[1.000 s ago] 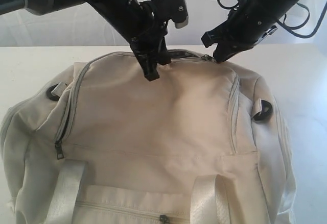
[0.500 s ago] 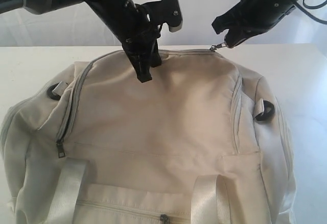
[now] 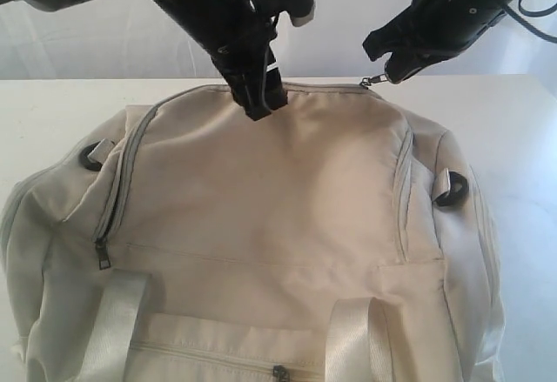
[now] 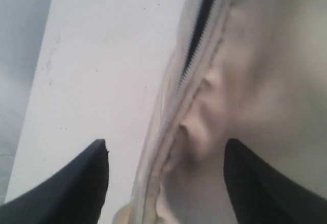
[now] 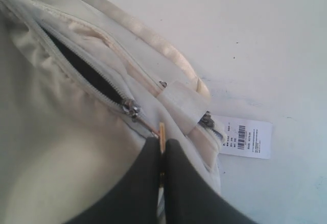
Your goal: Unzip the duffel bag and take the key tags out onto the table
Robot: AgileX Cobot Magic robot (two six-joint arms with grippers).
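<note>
White desk (image 3: 52, 103) carries the bag (image 3: 261, 199). At the bag's far edge the right gripper (image 3: 389, 70) pinches the zipper pull (image 5: 153, 128), and only a short dark gap (image 5: 82, 71) is open. The left gripper (image 3: 264, 103) hangs wide near it, holding nothing. Key tags are not seen, likely inside the bag.

duffel bag (image 3: 261, 217): cream-beige | zipper (image 3: 123, 177): grey | handles (image 3: 113, 330): white | table (image 3: 52, 112): white | D-ring (image 3: 451, 194): black
</note>
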